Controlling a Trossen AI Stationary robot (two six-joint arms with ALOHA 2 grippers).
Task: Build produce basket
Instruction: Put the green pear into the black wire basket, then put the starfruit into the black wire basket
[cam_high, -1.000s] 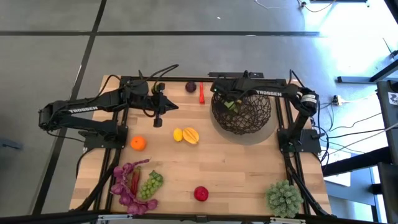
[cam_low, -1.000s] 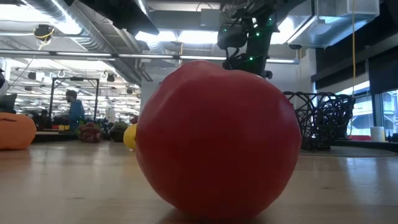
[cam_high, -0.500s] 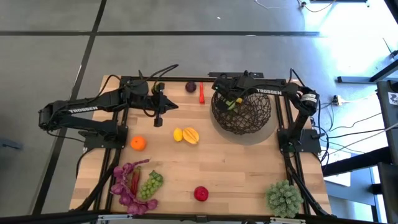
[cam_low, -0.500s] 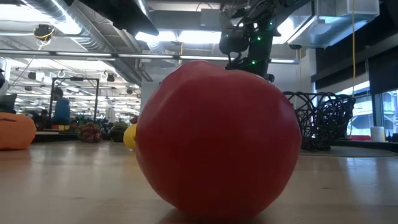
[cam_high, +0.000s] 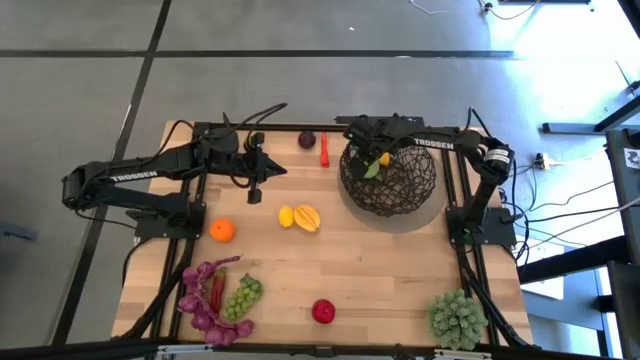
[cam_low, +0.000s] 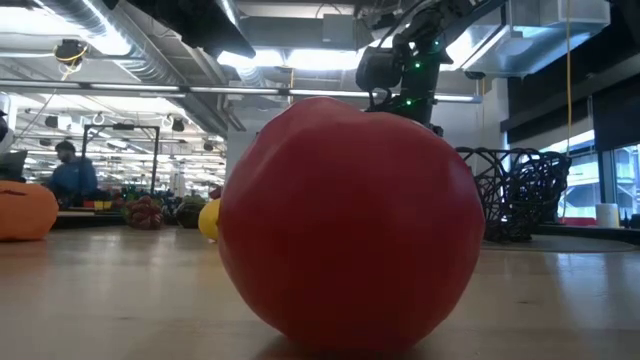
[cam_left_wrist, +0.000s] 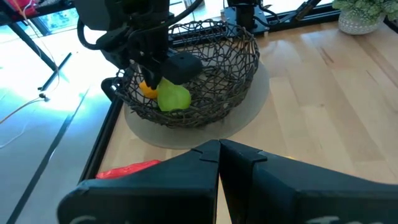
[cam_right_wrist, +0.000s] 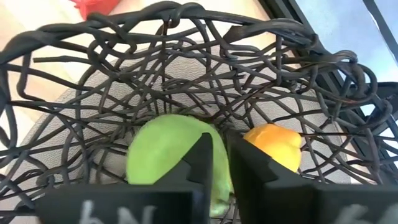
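The dark open-weave basket stands on a grey round mat at the table's far right. A green apple and a yellow-orange fruit lie in it. My right gripper points down into the basket right over the apple, its fingers a narrow gap apart. My left gripper hangs shut and empty above the table's far left-centre. An orange, a lemon and a yellow mango-like fruit rest on the table. My right gripper has its fingertips just above the green apple's top. Its own fingers hide that spot, so I cannot tell whether they touch the apple. The apple lies against the basket's inner wall.
A red chilli and a dark purple fruit lie at the far edge. Purple onions and green grapes are near left, a red apple near centre, and a spiky green plant ball near right.
My right gripper has stayed about where it was over the basket. The yellow-orange fruit now shows beside the green apple in the high view.
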